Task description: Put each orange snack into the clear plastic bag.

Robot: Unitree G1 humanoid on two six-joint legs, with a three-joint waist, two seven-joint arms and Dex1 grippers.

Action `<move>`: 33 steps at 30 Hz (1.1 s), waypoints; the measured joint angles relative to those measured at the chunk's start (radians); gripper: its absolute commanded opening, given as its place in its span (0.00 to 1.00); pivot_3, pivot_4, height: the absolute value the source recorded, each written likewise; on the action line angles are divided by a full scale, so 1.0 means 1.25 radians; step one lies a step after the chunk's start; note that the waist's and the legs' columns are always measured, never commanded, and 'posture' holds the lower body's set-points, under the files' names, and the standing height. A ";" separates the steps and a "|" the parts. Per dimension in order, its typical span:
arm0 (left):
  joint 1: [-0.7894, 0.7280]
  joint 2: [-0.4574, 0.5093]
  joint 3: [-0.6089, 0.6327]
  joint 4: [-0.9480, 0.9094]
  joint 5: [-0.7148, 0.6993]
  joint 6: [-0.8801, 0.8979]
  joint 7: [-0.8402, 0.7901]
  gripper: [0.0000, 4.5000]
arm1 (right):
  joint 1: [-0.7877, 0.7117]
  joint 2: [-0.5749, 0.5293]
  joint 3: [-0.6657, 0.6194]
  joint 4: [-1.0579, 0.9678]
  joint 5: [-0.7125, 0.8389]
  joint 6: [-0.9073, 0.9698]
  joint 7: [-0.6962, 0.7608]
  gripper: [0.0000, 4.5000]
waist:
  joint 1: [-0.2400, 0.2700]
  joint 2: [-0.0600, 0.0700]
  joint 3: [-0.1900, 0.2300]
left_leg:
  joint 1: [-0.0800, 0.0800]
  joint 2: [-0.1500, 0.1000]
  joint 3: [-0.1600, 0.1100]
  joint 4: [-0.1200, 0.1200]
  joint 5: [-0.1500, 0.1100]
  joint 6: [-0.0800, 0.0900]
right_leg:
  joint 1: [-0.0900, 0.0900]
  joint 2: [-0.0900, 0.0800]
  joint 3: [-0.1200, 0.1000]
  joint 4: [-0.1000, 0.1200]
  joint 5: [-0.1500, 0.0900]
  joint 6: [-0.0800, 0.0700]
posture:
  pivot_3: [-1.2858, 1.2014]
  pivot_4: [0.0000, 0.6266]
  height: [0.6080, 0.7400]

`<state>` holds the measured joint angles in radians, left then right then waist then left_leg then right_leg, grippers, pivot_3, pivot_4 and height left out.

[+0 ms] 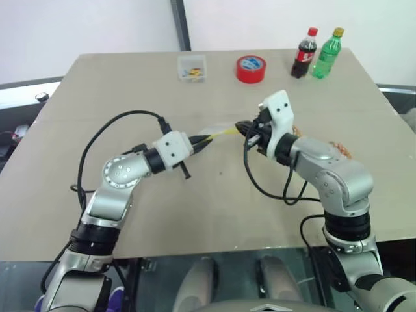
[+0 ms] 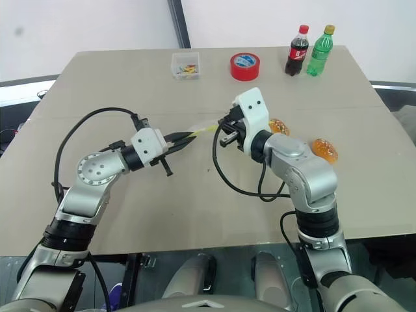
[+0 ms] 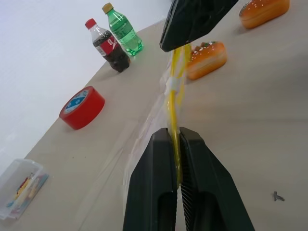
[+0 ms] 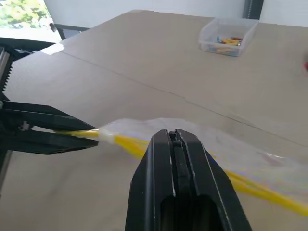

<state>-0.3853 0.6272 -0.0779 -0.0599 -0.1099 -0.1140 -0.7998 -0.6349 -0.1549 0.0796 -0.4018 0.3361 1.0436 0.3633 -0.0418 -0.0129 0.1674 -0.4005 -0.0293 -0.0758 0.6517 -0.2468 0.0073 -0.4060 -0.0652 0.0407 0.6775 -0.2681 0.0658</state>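
While I hold the clear plastic bag (image 3: 159,103) above the table (image 1: 195,214), the left gripper (image 3: 174,144) and right gripper (image 2: 224,133) each clench its yellow seal strip (image 3: 172,103). Both orange snacks (image 2: 324,149) lie beside the bag.

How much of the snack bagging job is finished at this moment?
No snack is bagged yet. Both orange snacks lie on the table beside the right arm. In hand: the left end effector and right end effector each pinch the yellow seal strip of the clear plastic bag, held between them. Left: open it and put both snacks in.
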 measured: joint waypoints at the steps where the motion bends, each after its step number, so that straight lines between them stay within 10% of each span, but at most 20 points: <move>1: 0.001 0.000 0.000 0.000 0.000 0.000 0.000 0.00 | 0.000 -0.002 0.001 0.007 0.000 0.000 -0.001 0.00 | 0.000 0.000 0.000 | 0.000 0.000 0.000 0.000 0.000 0.000 | 0.000 0.000 0.000 0.000 0.000 0.000 | 0.52 0.24 1.00; 33: 0.028 -0.018 -0.003 0.012 0.008 -0.048 0.003 0.00 | 0.019 0.015 -0.022 0.051 0.060 0.009 -0.064 0.00 | -0.001 0.000 0.000 | 0.000 0.000 0.000 0.000 0.000 0.000 | 0.000 0.000 0.000 0.000 0.000 0.000 | 0.52 0.24 1.00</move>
<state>-0.3502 0.6045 -0.0822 -0.0451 -0.0997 -0.1742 -0.7965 -0.6110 -0.1363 0.0516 -0.3387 0.4114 1.0552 0.2836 -0.0425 -0.0128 0.1674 -0.4004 -0.0290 -0.0757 0.6515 -0.2468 0.0073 -0.4059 -0.0652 0.0408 0.6776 -0.2681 0.0659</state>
